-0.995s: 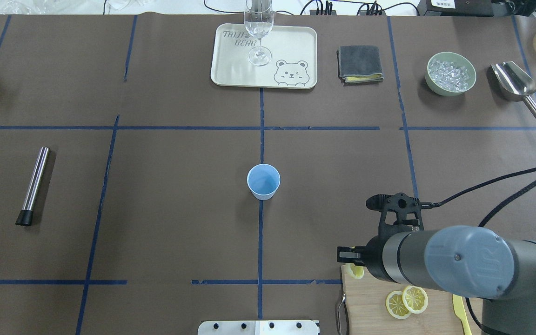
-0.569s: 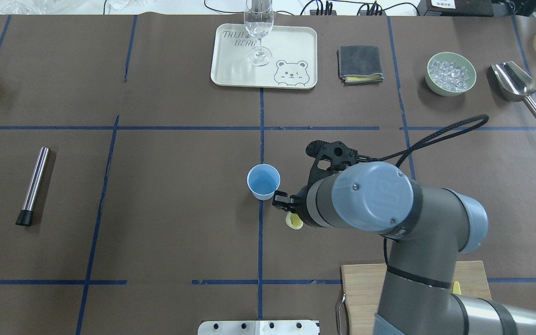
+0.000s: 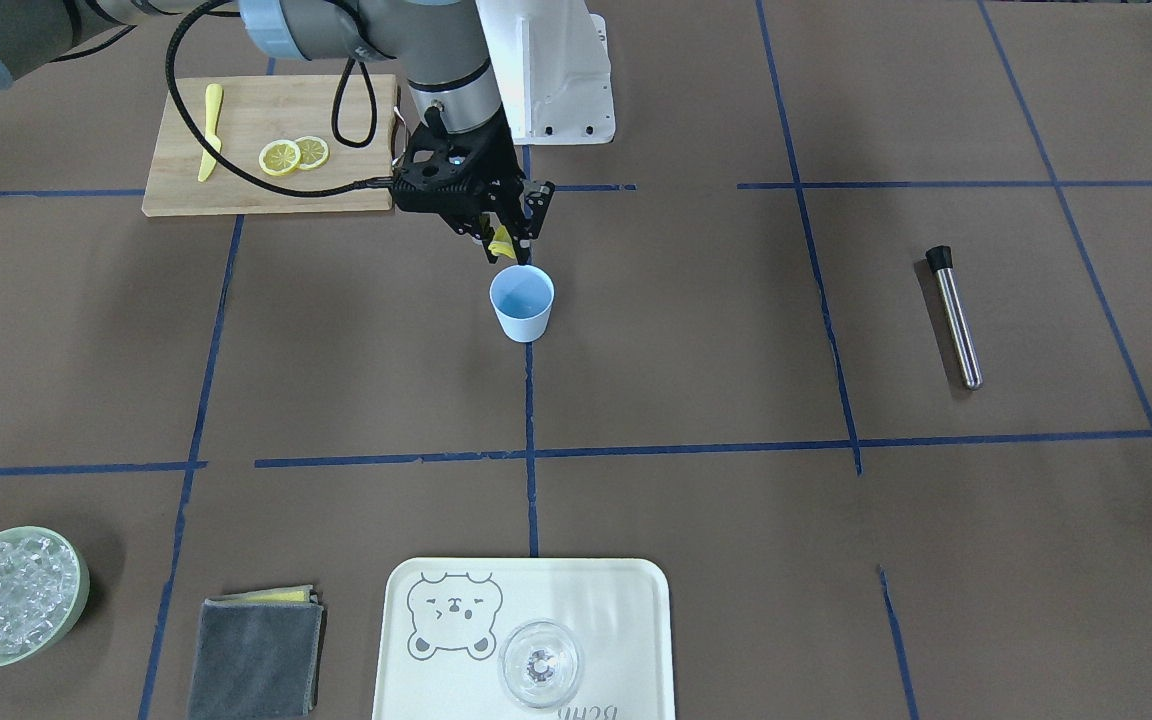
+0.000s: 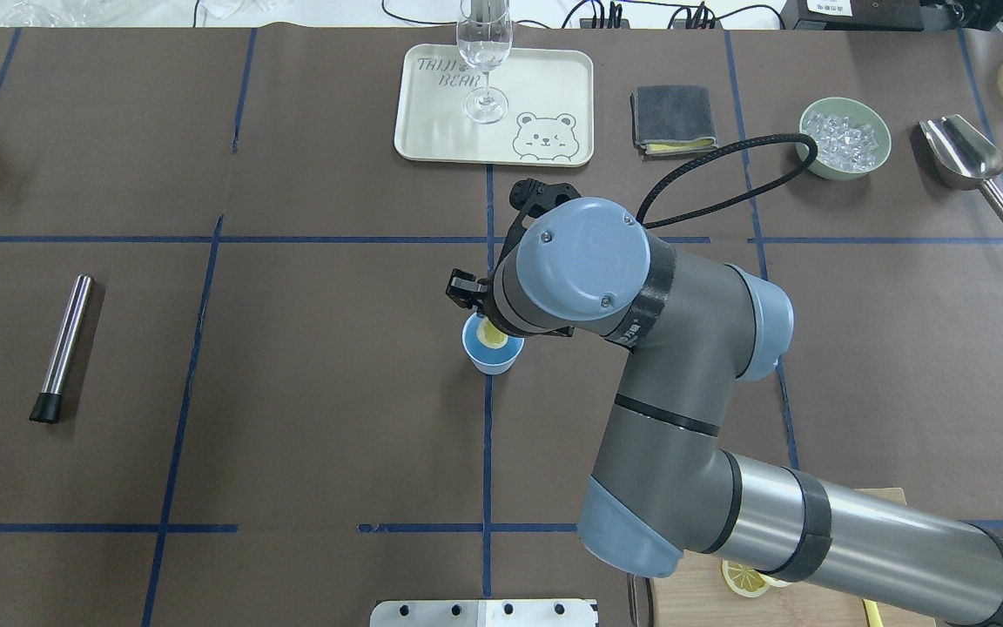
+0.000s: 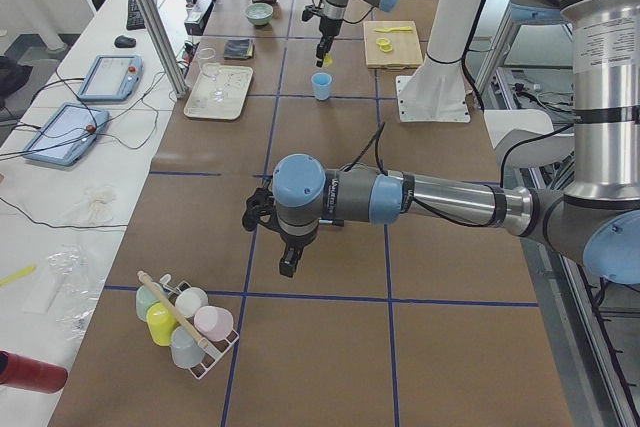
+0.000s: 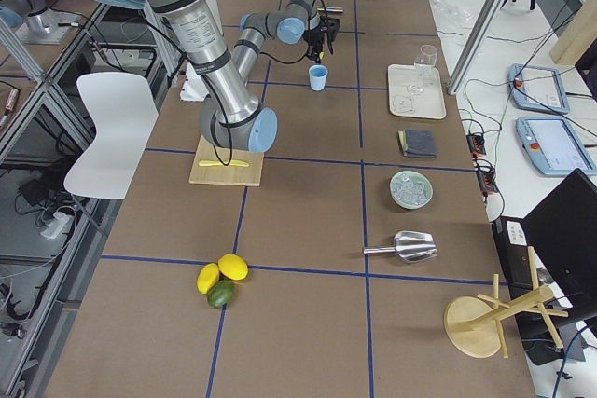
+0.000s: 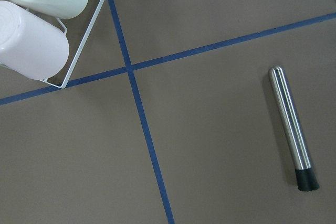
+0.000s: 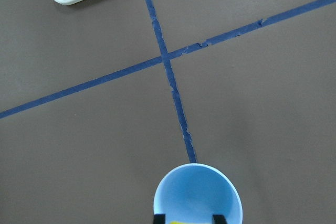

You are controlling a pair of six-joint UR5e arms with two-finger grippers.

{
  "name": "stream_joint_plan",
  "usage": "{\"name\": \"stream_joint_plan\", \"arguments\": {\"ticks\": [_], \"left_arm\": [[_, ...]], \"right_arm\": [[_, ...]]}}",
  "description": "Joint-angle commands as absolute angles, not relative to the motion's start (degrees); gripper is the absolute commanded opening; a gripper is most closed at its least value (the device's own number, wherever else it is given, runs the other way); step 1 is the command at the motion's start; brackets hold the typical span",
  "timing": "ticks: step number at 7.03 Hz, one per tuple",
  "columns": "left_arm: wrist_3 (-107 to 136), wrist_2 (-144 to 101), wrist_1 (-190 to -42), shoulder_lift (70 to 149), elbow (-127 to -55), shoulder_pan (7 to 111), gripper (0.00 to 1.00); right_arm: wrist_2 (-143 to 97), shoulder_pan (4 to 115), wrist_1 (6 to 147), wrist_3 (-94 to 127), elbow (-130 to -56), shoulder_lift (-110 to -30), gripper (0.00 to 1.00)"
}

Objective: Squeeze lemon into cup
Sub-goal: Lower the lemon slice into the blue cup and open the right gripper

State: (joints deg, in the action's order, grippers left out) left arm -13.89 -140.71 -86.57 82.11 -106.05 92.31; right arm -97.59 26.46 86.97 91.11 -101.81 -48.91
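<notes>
The light-blue cup (image 3: 523, 303) stands upright at the table's middle on a blue tape line; it also shows in the overhead view (image 4: 493, 355) and the right wrist view (image 8: 198, 195). My right gripper (image 3: 504, 246) hangs just above the cup's rim, shut on a lemon slice (image 3: 502, 242) held on edge. From overhead the slice (image 4: 490, 333) shows over the cup's mouth, and the wrist hides most of the gripper. My left gripper (image 5: 288, 265) shows only in the exterior left view, over bare table far from the cup; I cannot tell its state.
A wooden cutting board (image 3: 236, 190) near the robot holds two more lemon slices (image 3: 294, 154) and a yellow knife (image 3: 208, 145). A steel muddler (image 4: 63, 347), a tray (image 4: 554, 87) with a glass (image 4: 484, 61), a grey cloth (image 4: 674, 119), an ice bowl (image 4: 844, 139) and a scoop (image 4: 967, 161) lie around.
My right arm has swung from the cutting board leftward and away from the base, carrying the lemon slice from beside the board to over the cup.
</notes>
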Motion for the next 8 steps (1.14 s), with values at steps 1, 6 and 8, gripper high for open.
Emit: {"name": "stream_joint_plan", "arguments": {"ticks": [1,6,8], "left_arm": [[-13.9,-140.7,-86.5,81.6,-107.5,92.4,1.0],[-13.8,-140.8,-86.5,81.0,-108.4,92.4,1.0],[-13.8,-140.7,-86.5,80.9,-108.4,92.5,1.0]], "right_arm": [[-97.6,26.7,83.6,91.7,-98.2,-48.5,0.4],[-98.3,26.5,83.6,91.7,-97.6,-49.4,0.47],[-98.3,26.3,83.6,91.7,-97.6,-49.2,0.54]]}}
